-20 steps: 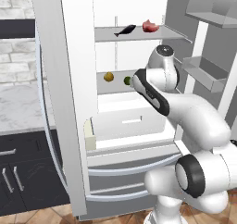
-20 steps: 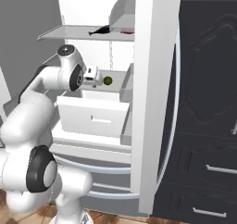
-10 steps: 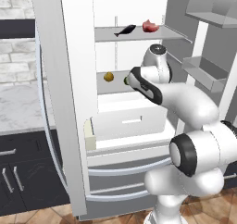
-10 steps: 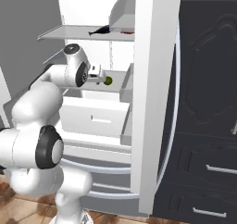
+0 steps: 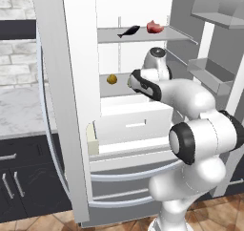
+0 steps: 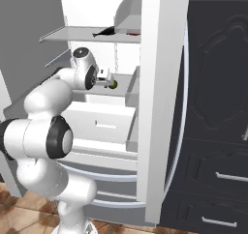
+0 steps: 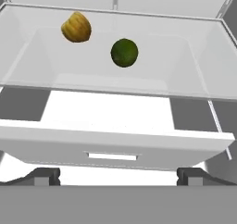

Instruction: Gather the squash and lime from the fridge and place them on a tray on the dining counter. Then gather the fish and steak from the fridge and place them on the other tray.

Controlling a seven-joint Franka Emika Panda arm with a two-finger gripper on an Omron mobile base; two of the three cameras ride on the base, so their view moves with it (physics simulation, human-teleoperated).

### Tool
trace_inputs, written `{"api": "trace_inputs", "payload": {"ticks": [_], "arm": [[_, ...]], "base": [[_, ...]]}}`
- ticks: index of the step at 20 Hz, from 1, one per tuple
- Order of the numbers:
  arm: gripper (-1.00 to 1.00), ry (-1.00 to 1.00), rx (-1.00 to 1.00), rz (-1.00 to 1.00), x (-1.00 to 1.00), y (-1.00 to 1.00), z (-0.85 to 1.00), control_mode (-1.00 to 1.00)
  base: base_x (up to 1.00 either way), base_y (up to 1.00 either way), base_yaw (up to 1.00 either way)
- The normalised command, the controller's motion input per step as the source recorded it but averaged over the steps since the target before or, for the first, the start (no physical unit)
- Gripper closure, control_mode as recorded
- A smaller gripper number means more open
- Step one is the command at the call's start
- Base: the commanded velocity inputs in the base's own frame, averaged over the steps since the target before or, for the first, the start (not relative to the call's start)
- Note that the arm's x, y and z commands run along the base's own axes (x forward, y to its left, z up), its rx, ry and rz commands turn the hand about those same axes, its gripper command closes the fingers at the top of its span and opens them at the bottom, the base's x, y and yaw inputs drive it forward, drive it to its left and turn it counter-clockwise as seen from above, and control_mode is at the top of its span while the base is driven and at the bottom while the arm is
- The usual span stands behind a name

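The gripper (image 7: 118, 174) is standing wide open inside the open fridge (image 5: 66, 106), with its 2 finger tips (image 7: 44, 176) spread far apart and nothing sitting between them. It is hanging above a pulled-out white drawer (image 7: 111, 149) and facing the glass shelf (image 7: 41, 77) just beyond that drawer.

The lime (image 7: 124, 52) is lying on that shelf straight ahead of the gripper, clear of both finger tips. The squash (image 7: 76, 27) is resting on the same shelf, ahead and to the left of the gripper, a little farther back than the lime, and the 2 are sitting near each other without touching.

In the left base view the squash (image 5: 112, 79) is showing just left of the arm's wrist, while in the right base view the lime (image 6: 113, 84) is peeking out just past the hand.

The fish (image 5: 128, 31) and the steak (image 5: 154, 27) are lying side by side on the shelf above the gripper, well apart from it.
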Motion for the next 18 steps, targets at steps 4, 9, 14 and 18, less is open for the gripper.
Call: {"api": "trace_inputs", "payload": {"ticks": [4, 9, 14, 18], "arm": [[-1.00, -0.01, -0.02, 0.00, 0.21, 0.00, -0.09, -1.00], [-1.00, -0.09, -0.05, 0.00, 0.00, 0.00, -0.11, -1.00], [-1.00, -0.08, -0.02, 0.00, 0.12, 0.00, -0.01, -1.00], [-1.00, -0.01, 0.00, 0.00, 0.18, -0.01, 0.00, -1.00]], "base": [[0.00, 0.00, 0.00], [0.00, 0.00, 0.00], [0.00, 0.00, 0.00], [0.00, 0.00, 0.00]]}}
